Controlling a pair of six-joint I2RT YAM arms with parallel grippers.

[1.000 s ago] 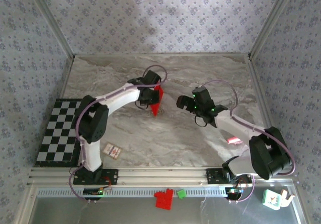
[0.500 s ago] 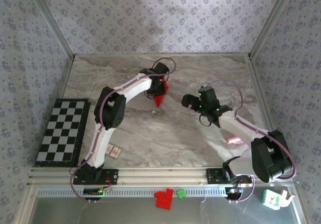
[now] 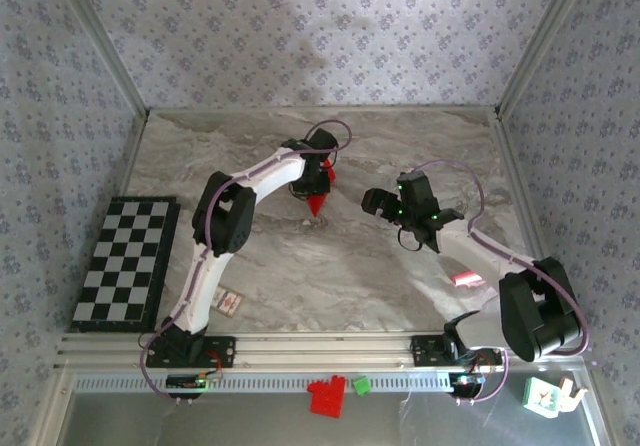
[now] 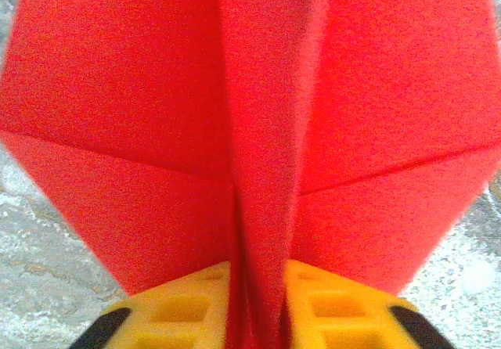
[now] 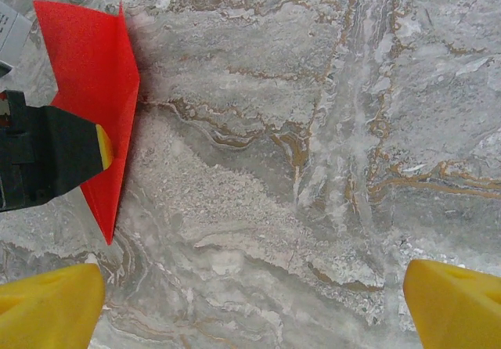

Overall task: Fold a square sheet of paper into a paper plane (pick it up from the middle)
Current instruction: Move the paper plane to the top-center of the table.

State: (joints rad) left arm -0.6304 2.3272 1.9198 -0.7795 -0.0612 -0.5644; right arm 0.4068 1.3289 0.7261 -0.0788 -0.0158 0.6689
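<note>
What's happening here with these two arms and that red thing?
Two robot arms are working on a paper plane. The left fingers are slightly open around the centre fold of the red paper plane, at the far middle of the marble table. The right fingers stand wide open just to its right, holding nothing and not touching the paper.

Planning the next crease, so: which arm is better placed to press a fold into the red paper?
Right, likely. The left gripper has its jaws part open around the paper plane at its centre crease; the right gripper hovers beside it, jaws wide and empty.
</note>
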